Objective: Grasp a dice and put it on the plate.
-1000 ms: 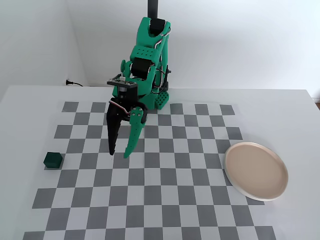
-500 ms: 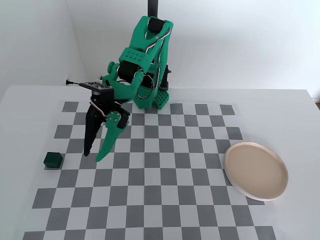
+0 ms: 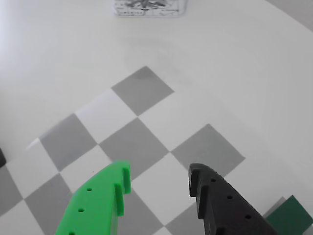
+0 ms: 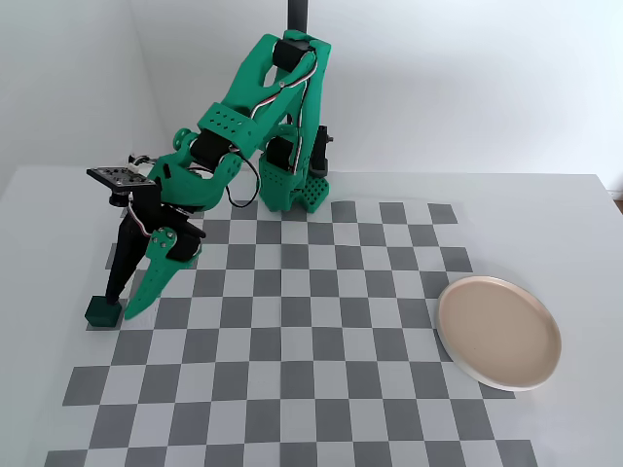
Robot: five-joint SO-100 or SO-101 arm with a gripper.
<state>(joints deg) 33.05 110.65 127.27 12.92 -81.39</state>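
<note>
The dice (image 3: 291, 215), a small dark green cube, lies at the bottom right of the wrist view, outside the jaws and just beyond the black finger (image 3: 215, 196). In the fixed view the dice (image 4: 102, 310) sits on the left edge of the checkered mat. My gripper (image 3: 160, 171) is open and empty, with a bright green finger (image 3: 105, 200) on the left and only checker squares between the jaws. In the fixed view the gripper (image 4: 121, 305) points down right beside the dice. The beige-pink plate (image 4: 498, 331) lies empty at the right of the mat.
The checkered mat (image 4: 311, 370) covers the white table. The arm's green base (image 4: 292, 185) stands at the back centre. A white printed object (image 3: 149, 7) shows at the top edge of the wrist view. White walls stand behind and to the left.
</note>
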